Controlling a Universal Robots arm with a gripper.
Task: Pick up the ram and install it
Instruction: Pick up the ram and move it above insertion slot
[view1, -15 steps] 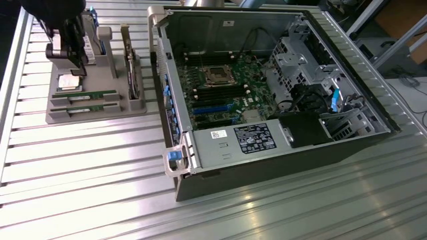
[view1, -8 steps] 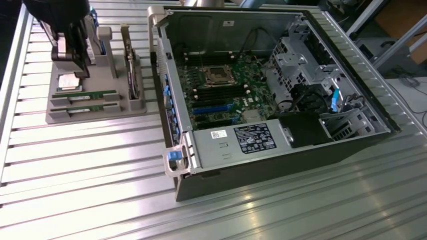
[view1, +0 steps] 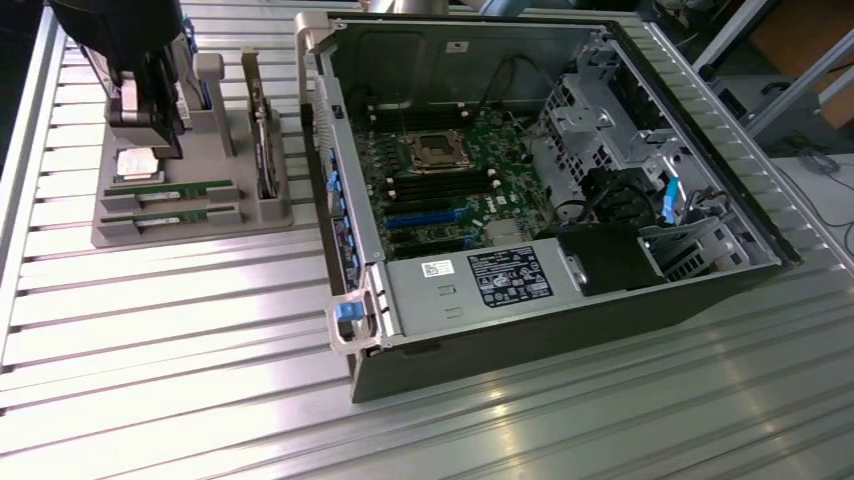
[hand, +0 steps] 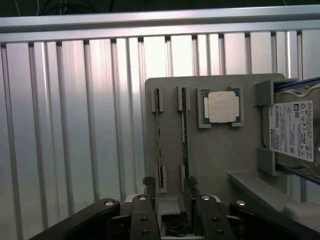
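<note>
At the exterior view's left, the robot arm (view1: 114, 30) hangs over a gray parts holder (view1: 120, 235) on the ribbed aluminium desk (view1: 174, 340). Its claw (hand: 170, 186) is spread wide and grips nothing. It is poised at one end of the two ram sticks (view1: 171, 188), which stand on edge in the holder's slots beside a CPU (view1: 138, 163). Rightward lies the open computer case (view1: 561, 335), its motherboard (view1: 441, 190) exposed.

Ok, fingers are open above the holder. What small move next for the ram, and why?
I'd probably nudge sideways to centre on one ram stick before lowering. The open fingers hang empty above the holder and seem to line up between the two upright sticks rather than over either. The other stick stands close beside it.
</note>
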